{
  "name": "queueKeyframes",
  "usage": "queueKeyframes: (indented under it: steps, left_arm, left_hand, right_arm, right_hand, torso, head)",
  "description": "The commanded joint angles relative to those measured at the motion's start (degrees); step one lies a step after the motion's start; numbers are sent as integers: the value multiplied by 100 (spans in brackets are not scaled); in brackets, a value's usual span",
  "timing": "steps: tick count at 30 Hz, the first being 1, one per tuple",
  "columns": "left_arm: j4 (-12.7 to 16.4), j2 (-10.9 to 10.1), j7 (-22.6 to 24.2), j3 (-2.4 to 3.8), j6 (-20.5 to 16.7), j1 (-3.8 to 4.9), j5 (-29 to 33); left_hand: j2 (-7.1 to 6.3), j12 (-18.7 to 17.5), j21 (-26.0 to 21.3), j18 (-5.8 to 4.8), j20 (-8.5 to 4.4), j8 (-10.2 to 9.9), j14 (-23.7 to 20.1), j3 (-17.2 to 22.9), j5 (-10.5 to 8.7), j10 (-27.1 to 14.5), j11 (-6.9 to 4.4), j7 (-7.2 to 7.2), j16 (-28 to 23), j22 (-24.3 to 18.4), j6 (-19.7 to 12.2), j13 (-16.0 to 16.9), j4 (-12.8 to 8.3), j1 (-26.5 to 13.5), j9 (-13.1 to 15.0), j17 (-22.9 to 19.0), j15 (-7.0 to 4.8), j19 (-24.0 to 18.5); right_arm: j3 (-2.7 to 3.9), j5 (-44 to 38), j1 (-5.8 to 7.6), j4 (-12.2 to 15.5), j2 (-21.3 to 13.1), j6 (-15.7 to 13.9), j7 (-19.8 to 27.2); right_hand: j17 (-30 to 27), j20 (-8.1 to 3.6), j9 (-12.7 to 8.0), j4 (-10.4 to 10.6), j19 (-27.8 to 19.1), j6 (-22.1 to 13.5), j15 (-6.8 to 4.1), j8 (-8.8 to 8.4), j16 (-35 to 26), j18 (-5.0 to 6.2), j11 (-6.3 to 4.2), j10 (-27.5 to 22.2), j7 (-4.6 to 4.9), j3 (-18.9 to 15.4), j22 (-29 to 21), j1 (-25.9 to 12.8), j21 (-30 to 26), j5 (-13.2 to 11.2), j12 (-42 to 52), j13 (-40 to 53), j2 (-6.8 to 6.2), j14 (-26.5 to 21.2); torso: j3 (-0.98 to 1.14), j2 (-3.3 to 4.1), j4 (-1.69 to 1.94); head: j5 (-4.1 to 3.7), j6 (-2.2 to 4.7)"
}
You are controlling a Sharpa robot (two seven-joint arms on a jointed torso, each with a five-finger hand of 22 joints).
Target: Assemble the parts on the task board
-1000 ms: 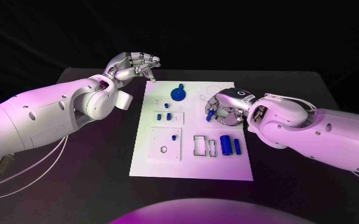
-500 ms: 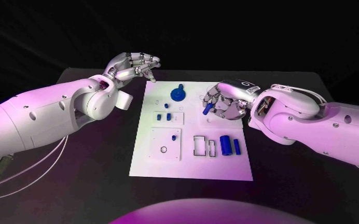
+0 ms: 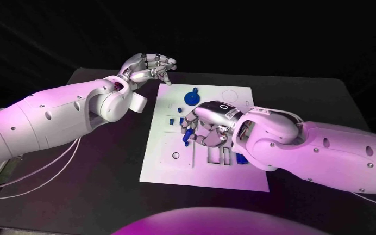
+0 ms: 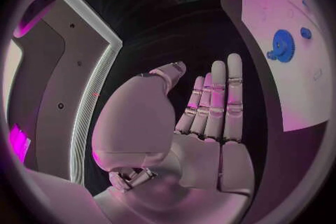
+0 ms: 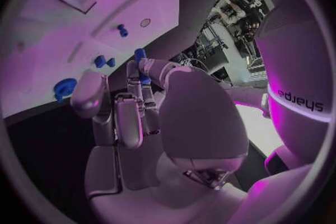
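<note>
The white task board (image 3: 200,175) lies in the middle of the black table. My right hand (image 3: 208,124) hovers over the board's middle and pinches a small blue part (image 3: 188,134) in its fingertips; the right wrist view shows this part (image 5: 139,55) at the fingertips too. A blue gear (image 3: 192,98) stands at the board's far end, also seen as the gear (image 4: 282,45) and the gear (image 5: 64,88). Two small blue pegs (image 3: 171,119) stand left of the right hand. My left hand (image 3: 149,67) holds nothing, raised beside the board's far left corner.
A square plate with a round hole (image 3: 175,155) and empty rectangular slots (image 3: 213,156) lie at the board's near half. A blue cylinder (image 3: 239,160) peeks out beside my right forearm. Black table (image 3: 86,180) surrounds the board.
My right hand has carried the small blue part leftward and nearer, from the board's right edge to over its middle. The left hand has stayed in place.
</note>
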Motion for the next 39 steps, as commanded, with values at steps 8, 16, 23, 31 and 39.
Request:
queueKeyframes:
  steps: [8,16,23,31,39]
  left_arm:
    - [-25,63,14,3,135,-2,-15]
    - [-11,65,-5,3,164,-2,-16]
    - [-1,73,-30,3,199,-2,-11]
    - [1,68,-34,4,201,-2,-10]
    - [5,62,-38,4,201,-2,-10]
  left_hand:
    - [63,34,-24,75,7,44,-19,0,31,-44,-10,271,0,-8,-36,-2,30,17,-9,10,25,29]
    - [101,51,-28,78,4,58,-27,36,57,-57,-11,271,-2,-12,-44,-1,14,70,-10,13,21,36]
    - [102,55,-30,77,3,61,-29,41,56,-64,-9,273,-3,-13,-50,-1,12,77,-12,14,21,37]
    - [102,55,-30,77,3,61,-29,41,56,-64,-9,273,-3,-13,-50,-1,12,77,-12,14,21,37]
    - [102,55,-30,77,3,61,-29,41,56,-64,-9,273,-3,-13,-50,-1,12,77,-12,14,21,37]
  right_arm:
    - [-7,-582,-463,-292,462,59,10]
    - [-21,-720,-567,-492,579,167,-92]
    - [-26,-819,-603,-545,627,76,-195]
    - [-27,-855,-613,-563,641,91,-242]
    - [-30,-861,-640,-563,678,48,-255]
  right_hand:
    - [-1,-45,247,-15,-20,159,-35,208,1,-61,-7,30,87,50,257,4,-59,14,-15,7,46,181]
    - [-3,-45,247,-16,-21,159,-35,208,0,-60,-7,30,87,51,255,3,-64,14,-15,7,46,181]
    - [-8,-45,253,-24,-20,149,-32,210,-2,-61,-2,29,95,59,258,-10,-61,11,-20,8,47,180]
    - [-8,-45,253,-24,-20,149,-32,210,-2,-61,-2,29,95,59,258,-10,-61,11,-20,8,47,180]
    - [1,-44,258,-35,-12,147,-31,214,2,-65,-2,34,96,64,267,-13,-40,10,-19,10,45,182]
  torso:
    - [-2,5,-4]
    - [3,3,-9]
    - [3,1,-8]
    - [-1,6,-8]
    - [2,4,-6]
  head:
    - [139,-29]
    - [184,-52]
    - [200,-55]
    - [198,-60]
    - [215,-90]
